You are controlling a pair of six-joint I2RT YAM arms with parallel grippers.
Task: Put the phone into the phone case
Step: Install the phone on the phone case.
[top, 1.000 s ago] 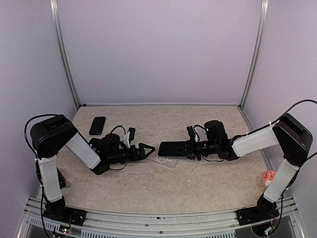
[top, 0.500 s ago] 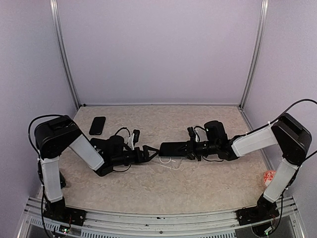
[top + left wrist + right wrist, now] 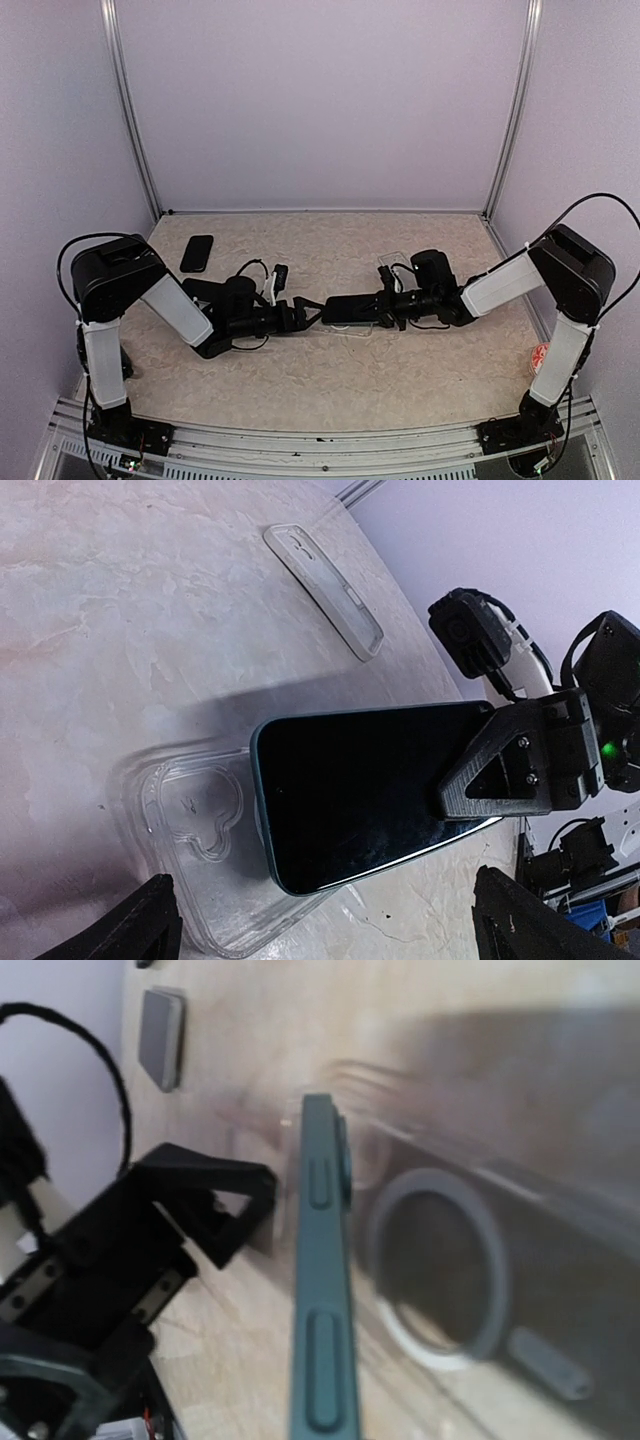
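**Right arm.** My right gripper (image 3: 384, 306) is clamped on one short end of the phone (image 3: 365, 795). The phone is a dark-screened slab with a teal edge that carries side buttons, and it is held tilted above the table (image 3: 300, 370).

**Case.** The phone case (image 3: 185, 825) is a clear shell with a camera cut-out and a white ring in its middle. It lies flat under the phone's free end. The phone overhangs the shell and is not seated within its rim; I cannot tell whether they touch.

**Left arm.** My left gripper (image 3: 306, 313) sits just beside that free end, with its fingers (image 3: 145, 925) spread apart.

**Background.** A second clear case (image 3: 325, 590) and a black phone (image 3: 197, 253) lie farther back, well apart.
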